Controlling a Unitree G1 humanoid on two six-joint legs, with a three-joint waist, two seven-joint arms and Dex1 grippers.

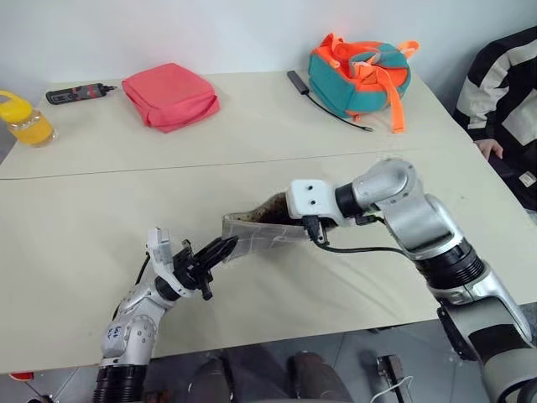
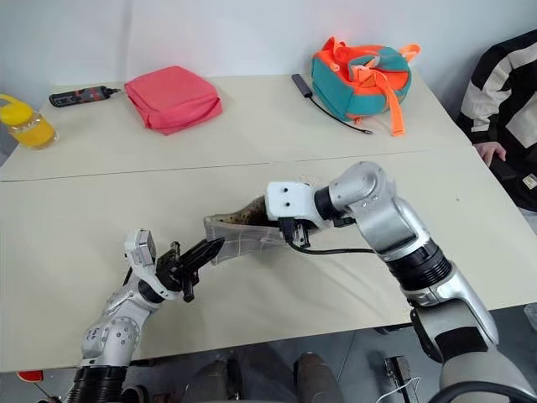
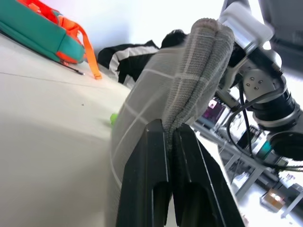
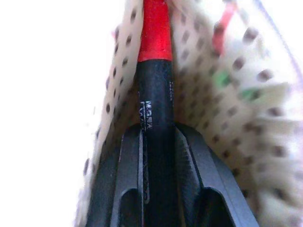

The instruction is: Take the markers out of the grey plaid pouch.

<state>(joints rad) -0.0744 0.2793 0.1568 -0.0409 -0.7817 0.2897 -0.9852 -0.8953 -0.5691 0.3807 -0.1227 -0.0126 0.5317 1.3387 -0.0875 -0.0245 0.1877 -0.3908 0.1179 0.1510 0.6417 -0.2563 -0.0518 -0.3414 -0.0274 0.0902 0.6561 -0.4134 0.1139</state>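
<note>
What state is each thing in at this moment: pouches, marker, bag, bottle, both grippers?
Grey plaid fabric pouch: lifted off the table, mouth open.
Black marker with red end: inside the pouch, gripped.
Left gripper: shut on the pouch's end.
Right gripper: shut on the marker.
Plain pink-red pouch: lying flat.
Teal-and-orange bag: resting on the table.
Yellow bottle: upright.

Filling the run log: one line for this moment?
left gripper: shut on grey plaid pouch | right gripper: shut on marker inside pouch
</note>
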